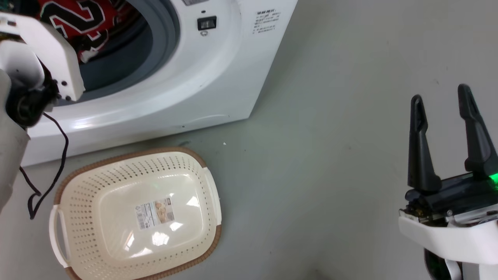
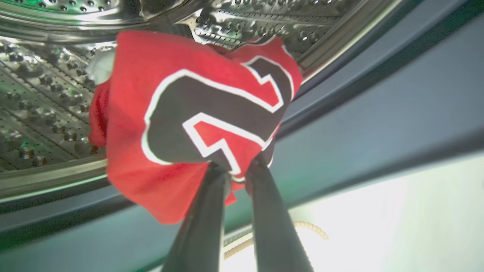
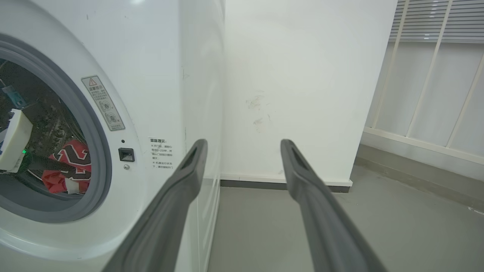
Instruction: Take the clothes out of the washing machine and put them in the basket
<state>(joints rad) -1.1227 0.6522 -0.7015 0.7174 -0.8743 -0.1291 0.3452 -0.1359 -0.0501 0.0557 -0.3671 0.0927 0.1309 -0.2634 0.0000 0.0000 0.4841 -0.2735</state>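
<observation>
The left claw [image 2: 237,166] is sitting inside the porthole of the washer [image 1: 218,77], its two fingers clenched on an edge of the jersey [image 2: 196,113]. The jersey is bunching up in front of the perforated drum [image 2: 45,94], just inside the grey seal [image 2: 378,113], with a black, white-edged numeral facing the wrist camera. In the head view the jersey is showing at the far left, inside the opening and behind the left arm's white wrist [image 1: 46,50]. The basket [image 1: 212,186] is standing on the floor [image 1: 330,155] near the washer's front, just below the porthole, its labelled bottom showing. A black cable [image 1: 58,163] is hanging from the left arm down beside the basket's left end. The right claw [image 1: 439,93] is hovering at the near right, well apart from the washer and the basket, its fingers spread wide and gripping nothing, pointing toward the white wall [image 3: 302,75] to the right of the washer.
</observation>
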